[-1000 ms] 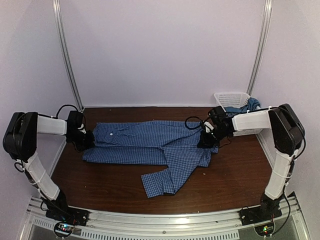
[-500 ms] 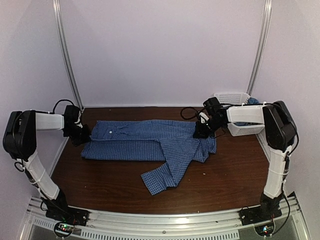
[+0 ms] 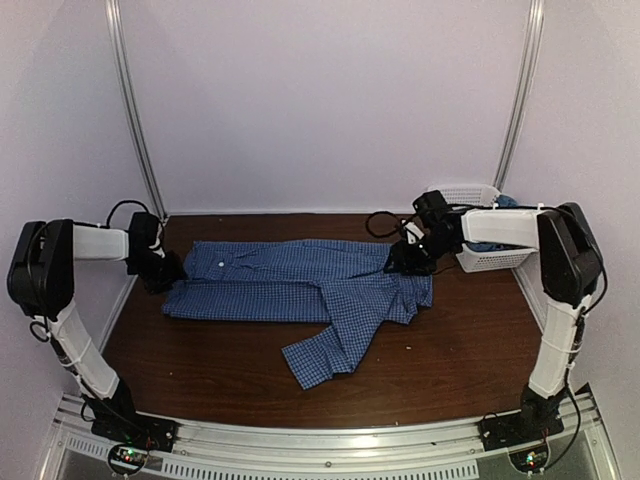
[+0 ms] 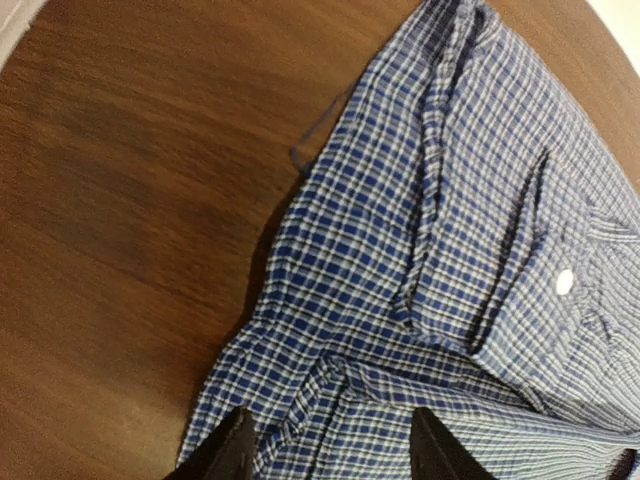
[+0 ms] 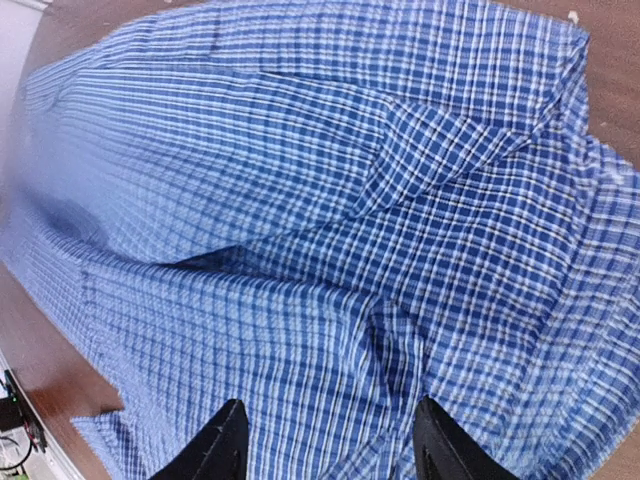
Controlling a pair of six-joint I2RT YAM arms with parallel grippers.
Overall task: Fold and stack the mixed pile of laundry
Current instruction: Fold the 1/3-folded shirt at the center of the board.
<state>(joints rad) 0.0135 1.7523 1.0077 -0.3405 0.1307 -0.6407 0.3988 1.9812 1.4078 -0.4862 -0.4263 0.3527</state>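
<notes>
Top external view: the checked shirt (image 3: 300, 285) lies spread along the table (image 3: 470, 350), with the left gripper (image 3: 168, 270) at one end and the right gripper (image 3: 405, 262) at the other, probably so the cloth sits flat for folding. Both wrist views show the jaws parted over the fabric, pinching nothing. One sleeve trails toward the near edge, not yet folded. The teal t-shirt (image 3: 505, 208) peeks from the white basket (image 3: 485, 260) — well clear of the folding

The t-shirt (image 3: 507, 204) is mostly hidden inside the basket (image 3: 460, 190); one side of the checked shirt (image 5: 330, 230) looks blurred.
</notes>
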